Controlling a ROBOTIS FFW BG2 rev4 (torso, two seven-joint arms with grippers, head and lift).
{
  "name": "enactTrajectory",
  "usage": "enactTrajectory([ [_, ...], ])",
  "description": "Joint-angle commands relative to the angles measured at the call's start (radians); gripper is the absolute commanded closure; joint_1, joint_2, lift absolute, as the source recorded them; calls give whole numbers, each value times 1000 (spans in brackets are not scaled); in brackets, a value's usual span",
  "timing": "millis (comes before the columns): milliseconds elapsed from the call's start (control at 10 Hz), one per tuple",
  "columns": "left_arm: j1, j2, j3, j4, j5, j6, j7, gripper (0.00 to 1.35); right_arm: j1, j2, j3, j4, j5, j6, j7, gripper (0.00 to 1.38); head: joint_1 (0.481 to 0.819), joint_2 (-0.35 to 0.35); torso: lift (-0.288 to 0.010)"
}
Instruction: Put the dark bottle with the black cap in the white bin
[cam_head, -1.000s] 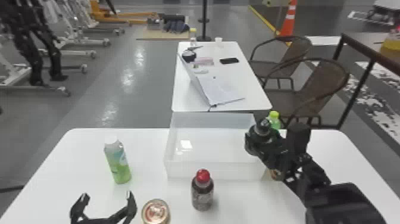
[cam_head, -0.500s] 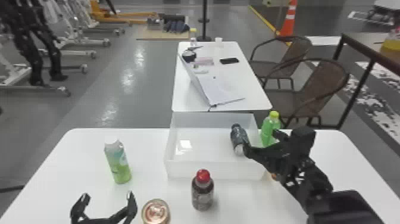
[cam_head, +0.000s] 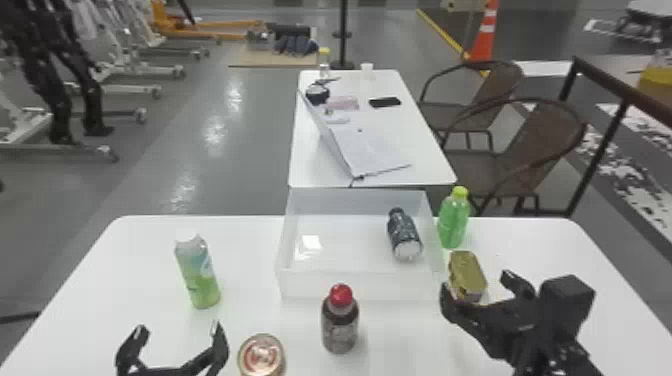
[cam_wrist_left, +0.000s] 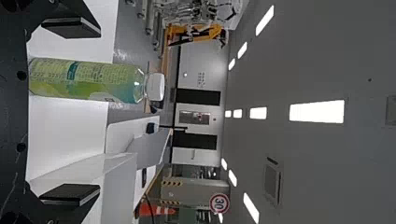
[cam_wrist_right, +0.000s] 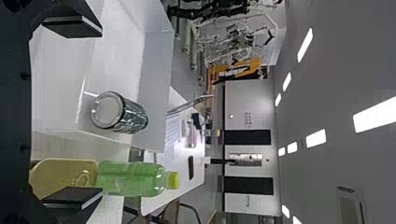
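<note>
While the dark bottle (cam_head: 404, 234) stayed put, the right pincer (cam_head: 476, 284) backed away.

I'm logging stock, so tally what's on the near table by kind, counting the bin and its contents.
Bottles: 4 (dark bottle, red-capped bottle, green bottle, white-capped bottle)
Cans: 2 (round can, gold can)
Bins: 1 (white bin)
Total: 7

A robotics lab: black robot legs (cam_head: 47, 85), wheeled white stands (cam_head: 127, 90), 1 traffic cone (cam_head: 484, 42), 2 brown chairs (cam_head: 542, 135)
</note>
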Motion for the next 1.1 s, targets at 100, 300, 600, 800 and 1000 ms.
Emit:
enactTrajectory([
  [100, 0, -3, -2, 0, -4, 3, 0, 130, 103, -1, -42, -90, -10, 46, 1, 101, 549, 0, -100],
  [300, 0, -3, -3, 0, -3, 12, 0, 130, 161, -1, -44, -125, -28, 58, -4, 101, 549, 0, -100],
  [600, 0, -3, -9, -2, -3, 26, 0, 130, 213, 12, -41, -153, -70, 77, -9, 101, 549, 0, -100],
  [800, -2, -3, -14, -2, -1, 35, 0, 130, 223, 7, -41, -159, -64, 84, -2, 101, 549, 0, -100],
  [1000, -3, -3, -17, -2, 0, 38, -2, 130, 224, 4, -41, -145, -59, 86, 22, 101, 549, 0, -100],
])
